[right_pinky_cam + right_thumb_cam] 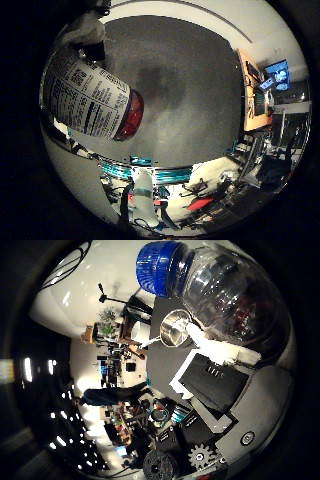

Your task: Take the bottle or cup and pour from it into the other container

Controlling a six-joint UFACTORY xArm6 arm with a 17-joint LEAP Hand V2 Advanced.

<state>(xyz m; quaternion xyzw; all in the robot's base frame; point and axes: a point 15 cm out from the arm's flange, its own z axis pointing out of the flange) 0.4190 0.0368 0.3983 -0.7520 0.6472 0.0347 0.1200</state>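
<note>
Bottle is being held close against the palm by the hand, fingers wrapped around the clear body; it is filling the upper right of the thumb-side frame, blue cap pointing toward upper centre. In the little-finger-side frame the labelled lower part of the bottle and its reddish base are being shown at upper left, clear of the dark worktop. Bottle is being carried lifted and tilted, judged as the approach to a pour. Metal cup is being seen standing on the worktop just beside the bottle's neck in frame, mouth open. Cap is being kept on, as far as can be told, so nothing is being poured yet.
</note>
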